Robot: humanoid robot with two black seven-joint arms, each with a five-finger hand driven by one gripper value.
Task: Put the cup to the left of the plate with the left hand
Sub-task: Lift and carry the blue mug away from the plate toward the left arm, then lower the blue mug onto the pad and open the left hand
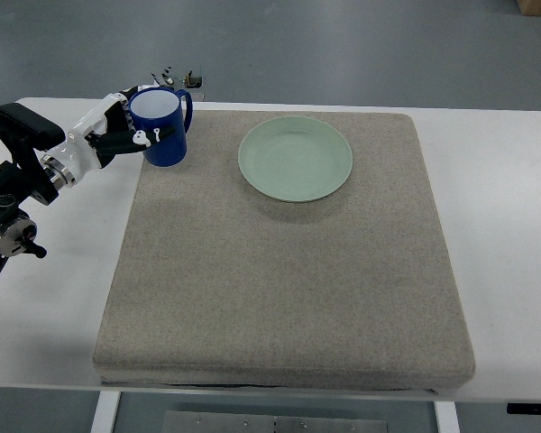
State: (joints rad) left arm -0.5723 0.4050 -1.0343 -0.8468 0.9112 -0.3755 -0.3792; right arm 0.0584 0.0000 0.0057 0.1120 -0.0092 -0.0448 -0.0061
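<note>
A white table (505, 234) carries a grey felt mat (279, 280) at its centre; small dark hardware (182, 77) sits at eleven o'clock.

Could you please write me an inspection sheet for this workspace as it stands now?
Surface: white table bearing a grey felt mat that covers most of it.
Job's things: blue cup, upright, white inside, at the mat's far left corner; pale green plate on the mat, to the cup's right, apart from it, nothing on it.
Clutter: small dark object at the table's far edge behind the cup; too small to identify.
Hands: left hand wraps the cup from the left; right hand not in view.
Cables: nothing seen.
Surroundings: grey floor; a brown box corner at top right.
</note>
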